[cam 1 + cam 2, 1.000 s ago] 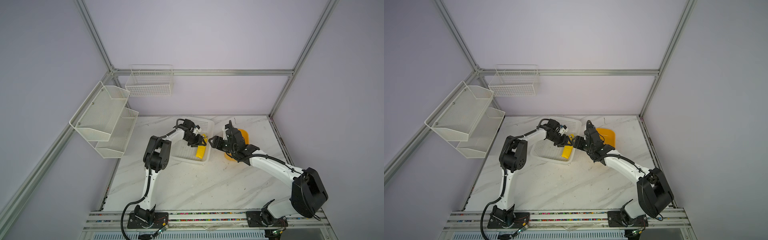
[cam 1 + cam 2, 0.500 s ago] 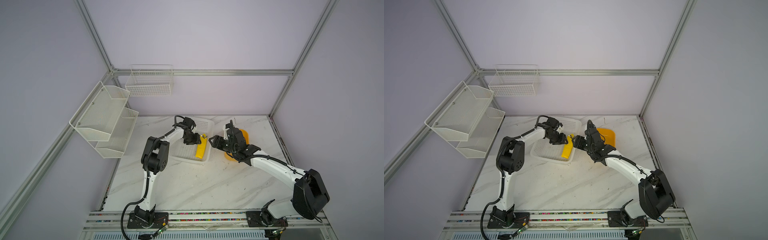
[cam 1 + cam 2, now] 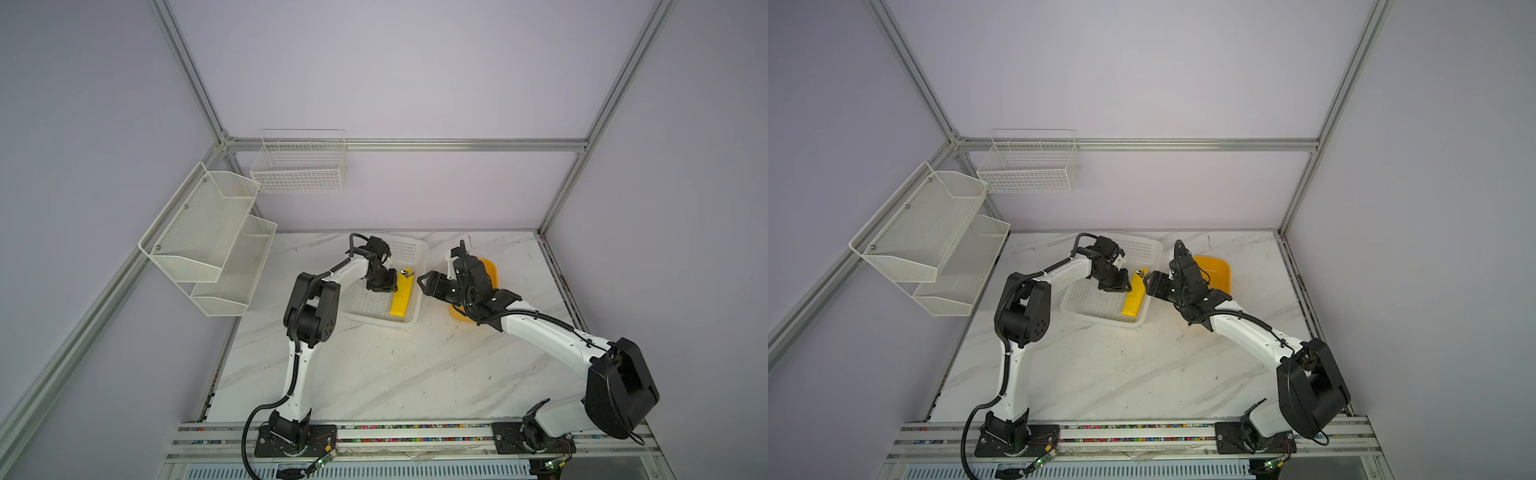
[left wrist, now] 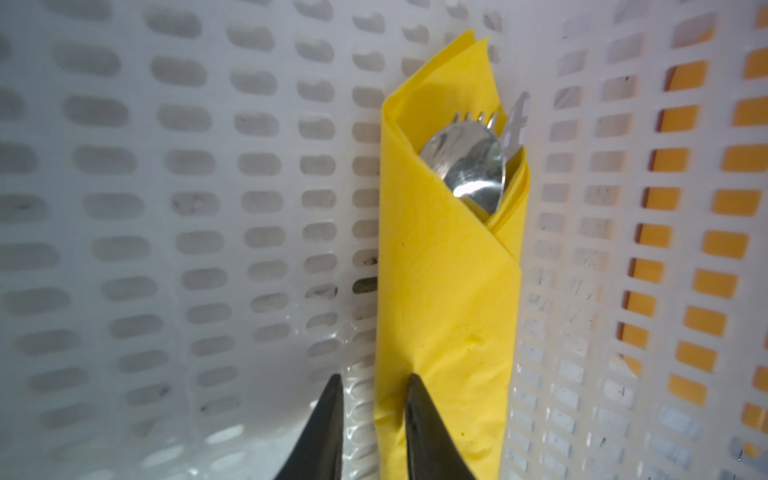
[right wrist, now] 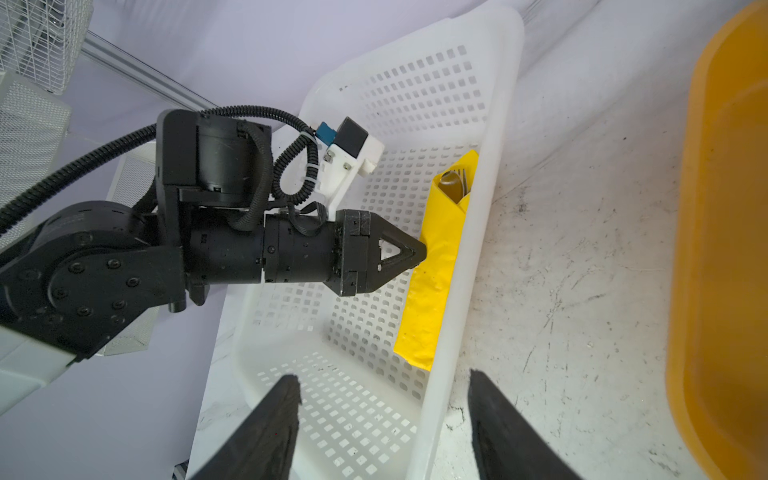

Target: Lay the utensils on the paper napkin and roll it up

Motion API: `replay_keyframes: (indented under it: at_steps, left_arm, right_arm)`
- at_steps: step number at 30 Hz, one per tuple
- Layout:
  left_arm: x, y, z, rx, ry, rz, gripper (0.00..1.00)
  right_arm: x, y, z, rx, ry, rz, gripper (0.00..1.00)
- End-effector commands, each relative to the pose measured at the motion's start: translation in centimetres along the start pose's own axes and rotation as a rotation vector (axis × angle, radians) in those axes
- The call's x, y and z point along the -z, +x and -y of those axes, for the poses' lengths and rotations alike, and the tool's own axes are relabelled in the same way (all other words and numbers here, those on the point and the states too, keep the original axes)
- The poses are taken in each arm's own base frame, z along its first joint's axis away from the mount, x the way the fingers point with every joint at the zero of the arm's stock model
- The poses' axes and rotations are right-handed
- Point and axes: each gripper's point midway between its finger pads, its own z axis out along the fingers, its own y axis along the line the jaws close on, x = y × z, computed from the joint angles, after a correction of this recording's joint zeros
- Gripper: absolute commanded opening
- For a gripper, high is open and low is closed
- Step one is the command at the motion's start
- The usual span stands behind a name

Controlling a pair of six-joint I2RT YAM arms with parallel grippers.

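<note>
The paper napkin [image 3: 401, 295] [image 3: 1133, 297] is a yellow roll lying in the white perforated basket [image 3: 415, 249] against its right wall. The utensils [image 4: 465, 166] [image 5: 453, 183], a spoon bowl and fork tines, stick out of the roll's far end. My left gripper [image 4: 374, 386] [image 3: 380, 286] is at the roll's left side. Its jaws stand a narrow gap apart, one fingertip [image 4: 415, 399] pressing the roll's edge, the other over the basket floor. My right gripper [image 5: 382, 382] [image 3: 424, 282] hovers open over the basket's right wall, holding nothing.
An orange-yellow plastic tub [image 3: 490, 270] [image 5: 727, 249] stands on the marble table just right of the basket, under the right arm. Two white mesh shelves [image 3: 208, 232] and a wire basket [image 3: 299, 166] hang on the walls at the back left.
The left gripper's jaws have narrowed and it has shifted slightly along the roll's left side. The roll and the right arm have not moved.
</note>
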Motion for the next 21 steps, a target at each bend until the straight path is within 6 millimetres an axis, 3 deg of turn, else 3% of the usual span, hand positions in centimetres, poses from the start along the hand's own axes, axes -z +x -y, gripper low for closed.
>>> replay_keyframes:
  at_steps: [1, 8, 11, 13, 21]
  left_arm:
    - [-0.1, 0.1, 0.3, 0.006, 0.012, -0.016, 0.24]
    - [0.8, -0.2, 1.2, 0.002, 0.03, -0.002, 0.25]
    - [3.0, -1.2, 1.6, -0.021, -0.008, 0.061, 0.29]
    - [4.9, -1.8, 1.8, -0.039, -0.046, 0.111, 0.39]
    - [12.1, -2.3, 3.3, -0.066, -0.08, 0.296, 0.4]
  right_arm:
    - [-0.2, 0.4, 0.7, -0.01, 0.021, -0.014, 0.66]
    - [1.0, -0.4, 0.6, 0.006, 0.032, 0.023, 0.66]
    - [2.0, -1.4, 1.0, 0.023, 0.064, 0.069, 0.66]
    - [3.6, -2.7, 1.0, 0.039, 0.074, 0.131, 0.66]
    - [8.9, -6.0, 1.7, 0.078, 0.148, 0.316, 0.66]
